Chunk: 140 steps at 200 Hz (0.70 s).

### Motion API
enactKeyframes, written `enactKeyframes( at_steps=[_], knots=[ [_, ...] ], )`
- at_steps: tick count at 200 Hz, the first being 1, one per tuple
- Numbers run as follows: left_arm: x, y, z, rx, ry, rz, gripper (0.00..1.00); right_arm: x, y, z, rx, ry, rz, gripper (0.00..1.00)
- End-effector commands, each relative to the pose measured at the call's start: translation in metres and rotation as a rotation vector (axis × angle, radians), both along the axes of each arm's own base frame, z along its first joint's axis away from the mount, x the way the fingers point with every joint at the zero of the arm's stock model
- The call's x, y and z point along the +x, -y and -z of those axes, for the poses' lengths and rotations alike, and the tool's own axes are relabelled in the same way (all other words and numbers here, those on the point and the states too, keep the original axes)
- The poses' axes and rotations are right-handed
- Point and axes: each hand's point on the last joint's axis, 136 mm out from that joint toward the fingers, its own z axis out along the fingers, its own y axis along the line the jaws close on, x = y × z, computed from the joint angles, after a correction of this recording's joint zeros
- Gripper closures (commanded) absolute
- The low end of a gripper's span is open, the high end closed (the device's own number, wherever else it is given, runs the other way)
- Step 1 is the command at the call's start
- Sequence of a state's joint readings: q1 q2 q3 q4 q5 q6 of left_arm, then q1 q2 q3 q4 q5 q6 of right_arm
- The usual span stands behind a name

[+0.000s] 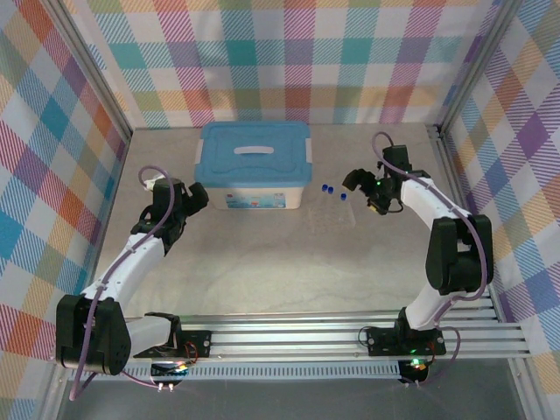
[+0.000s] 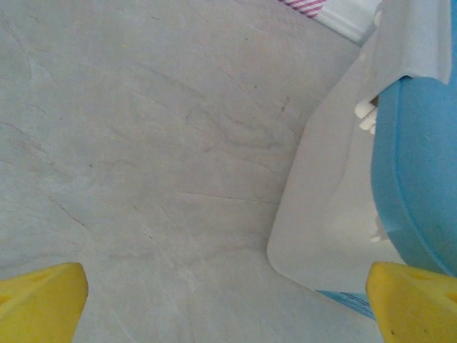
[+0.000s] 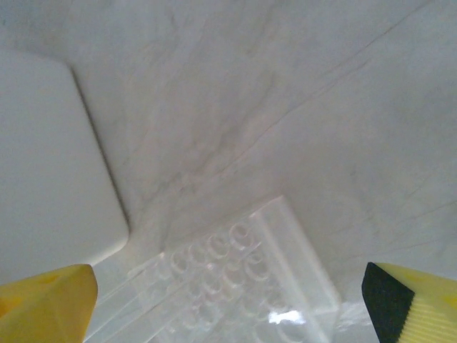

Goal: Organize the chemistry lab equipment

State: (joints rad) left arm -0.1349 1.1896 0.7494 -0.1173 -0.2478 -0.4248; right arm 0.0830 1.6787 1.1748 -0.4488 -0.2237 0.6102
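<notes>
Left claw (image 2: 228,306) wide | right claw (image 3: 228,304) wide, by clear rack (image 3: 246,275)

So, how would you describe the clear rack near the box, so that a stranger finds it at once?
Find the large box with the blue lid at the back of the table. To its right lie small blue caps, and just in front of them sits the clear rack. It is a flat, colourless block with rows of round holes, hard to see against the table.
</notes>
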Motion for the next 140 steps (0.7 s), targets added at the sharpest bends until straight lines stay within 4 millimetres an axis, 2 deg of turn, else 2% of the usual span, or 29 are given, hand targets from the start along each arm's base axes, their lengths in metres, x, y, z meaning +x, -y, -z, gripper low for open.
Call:
enactKeyframes(
  at_steps=[1, 32, 70, 84, 116, 129, 140],
  knots=[
    [0.005, -0.013, -0.015, 0.092, 0.027, -0.026, 0.00, 0.005, 0.032, -0.001, -0.115, 0.021, 0.026, 0.03],
    [-0.004, -0.032, -0.026, 0.179, 0.084, -0.080, 0.00, 0.011, 0.063, -0.009, -0.268, 0.100, 0.055, 0.02],
    [0.002, -0.020, -0.023, 0.278, 0.164, 0.074, 0.00, 0.013, 0.092, -0.030, -0.476, 0.300, 0.062, 0.01],
    [0.003, -0.021, -0.013, 0.305, 0.161, 0.096, 0.00, 0.010, 0.104, -0.037, -0.565, 0.345, 0.069, 0.00],
    [0.007, -0.031, 0.025, 0.315, 0.052, 0.125, 0.00, 0.000, 0.114, -0.028, -0.646, 0.394, 0.068, 0.00],
    [0.009, -0.032, 0.031, 0.267, 0.094, 0.127, 0.00, -0.004, 0.112, -0.024, -0.645, 0.415, 0.058, 0.00],
    [0.013, -0.022, 0.033, 0.239, 0.149, 0.192, 0.00, -0.006, 0.111, -0.022, -0.644, 0.449, 0.052, 0.00]
  ],
)
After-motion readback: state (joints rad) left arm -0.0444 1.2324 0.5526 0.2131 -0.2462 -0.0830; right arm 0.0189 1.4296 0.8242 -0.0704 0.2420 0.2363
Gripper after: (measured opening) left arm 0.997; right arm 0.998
